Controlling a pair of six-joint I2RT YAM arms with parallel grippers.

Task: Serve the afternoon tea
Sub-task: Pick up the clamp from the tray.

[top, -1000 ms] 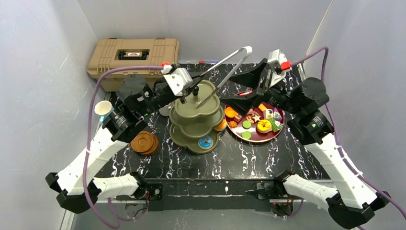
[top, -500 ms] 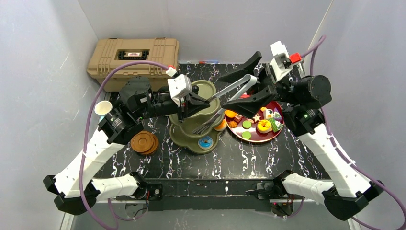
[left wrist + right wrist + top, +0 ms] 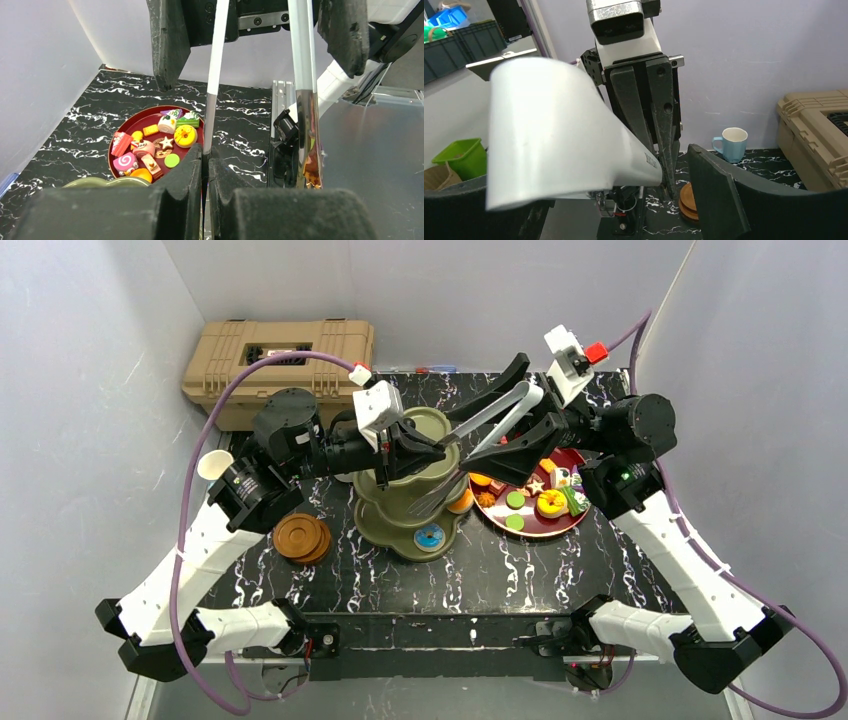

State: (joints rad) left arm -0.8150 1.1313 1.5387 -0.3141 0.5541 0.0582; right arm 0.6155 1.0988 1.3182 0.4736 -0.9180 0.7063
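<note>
The olive-green three-tier stand (image 3: 398,523) stands mid-table with a blue pastry (image 3: 430,536) on its lowest tier. Metal tongs (image 3: 487,423) slant above it. My left gripper (image 3: 432,447) is shut on one tong arm (image 3: 214,75); the other arm (image 3: 306,100) hangs free. My right gripper (image 3: 465,445) is wide open, its fingers (image 3: 167,40) on either side of the tongs' hinge end (image 3: 559,135). Colourful pastries (image 3: 150,145) lie on a dark-red plate (image 3: 572,517). Brown saucers (image 3: 303,537) are stacked at the left, and the white-and-blue cup (image 3: 215,467) stands further left. The white mug is mostly hidden.
A tan toolbox (image 3: 280,355) stands at the back left against the wall. Grey walls close in the table on three sides. An orange pastry (image 3: 461,502) sits at the stand's right edge next to the plate. The arm bases stand at the near edge.
The tongs have swung down and lie lower over the stand. My left gripper has moved with them towards the near edge. My right gripper has come in leftwards around their hinge end.
</note>
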